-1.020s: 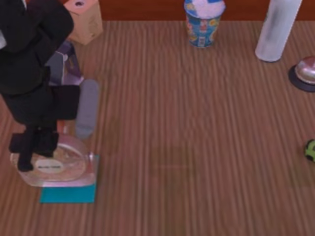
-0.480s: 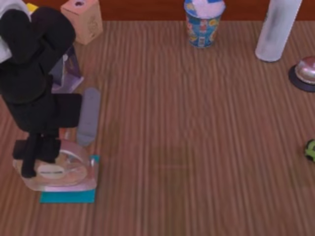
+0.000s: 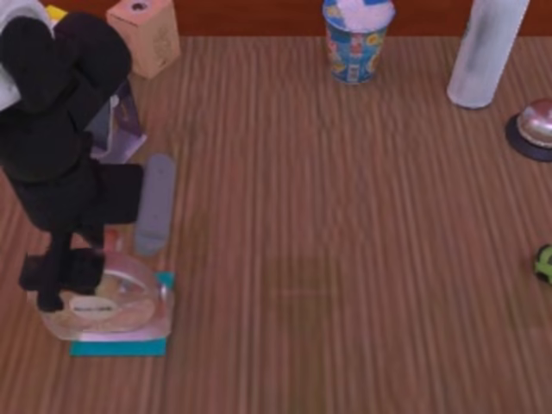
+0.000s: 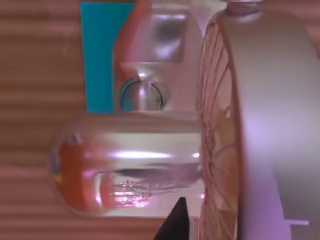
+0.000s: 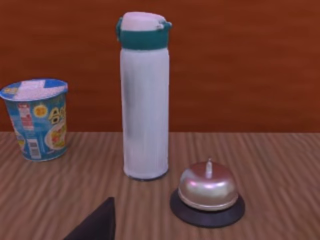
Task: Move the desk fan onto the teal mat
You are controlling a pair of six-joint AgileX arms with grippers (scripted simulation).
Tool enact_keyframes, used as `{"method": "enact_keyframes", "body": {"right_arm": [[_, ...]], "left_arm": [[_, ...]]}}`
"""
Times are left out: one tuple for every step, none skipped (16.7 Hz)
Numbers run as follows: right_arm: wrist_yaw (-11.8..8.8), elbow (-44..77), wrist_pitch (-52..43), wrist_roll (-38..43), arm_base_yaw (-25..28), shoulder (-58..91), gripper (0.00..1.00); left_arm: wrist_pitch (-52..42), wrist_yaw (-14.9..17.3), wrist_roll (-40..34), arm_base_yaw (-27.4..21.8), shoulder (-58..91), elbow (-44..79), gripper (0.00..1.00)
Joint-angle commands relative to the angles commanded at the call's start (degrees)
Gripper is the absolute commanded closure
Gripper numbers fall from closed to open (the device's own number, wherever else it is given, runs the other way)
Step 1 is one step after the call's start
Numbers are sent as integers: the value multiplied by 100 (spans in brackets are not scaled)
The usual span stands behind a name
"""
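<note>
One fan (image 3: 108, 304) at the table's (image 3: 345, 259) near-left corner, over the mat (image 3: 121, 347), covering most of it; only a teal strip showing along the near edge. Impossible to tell whether resting on the mat or just above it. Left gripper (image 3: 65, 274) right at the ring head, fingers on it as far as the top view shows, though a firm clamp can't be confirmed. In the left wrist view, hub and base close up with mat (image 4: 100, 55) behind. Beside the left arm, a purple stand (image 3: 121, 121) and a wooden block (image 3: 145, 34). Along the far edge, a cup (image 3: 356, 39) and bottle (image 3: 485, 52); bell (image 3: 536, 128) at right. Right gripper out of the top view.
</note>
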Motion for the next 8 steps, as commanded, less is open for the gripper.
{"method": "enact_keyframes", "body": {"right_arm": [[0,0,0,0,0,0,0],[0,0,0,0,0,0,0],[0,0,0,0,0,0,0],[0,0,0,0,0,0,0],[0,0,0,0,0,0,0],[0,0,0,0,0,0,0],[0,0,0,0,0,0,0],[0,0,0,0,0,0,0]], "left_arm": [[0,0,0,0,0,0,10],[0,0,0,0,0,0,2],[0,0,0,0,0,0,0],[0,0,0,0,0,0,0],[0,0,0,0,0,0,0],[0,0,0,0,0,0,0],[0,0,0,0,0,0,0],[0,0,0,0,0,0,0]]}}
